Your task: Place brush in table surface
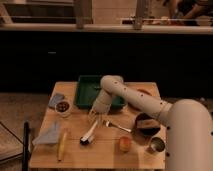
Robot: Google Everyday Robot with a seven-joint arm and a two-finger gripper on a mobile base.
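Spreading across the lower part of the camera view, a wooden table (100,154) carries everything. The pale robot arm (150,104) comes in from the lower right and bends over a green tray (86,92) at the table's far side. A grey-blue cloth (49,136) lies at the left, with a dark bowl (145,123) at the right.

The brush (89,133) lies flat on the table near its middle. Its long axis runs diagonally, the pale handle pointing up-right toward the tray and the dark head pointing down-left toward the near edge.

The gripper (95,115) hangs at the handle's upper end, just in front of the tray. I cannot tell whether it is wide, narrow or holding the handle.

A banana (62,145) lies left of the brush head and a fork (118,126) lies to the right.
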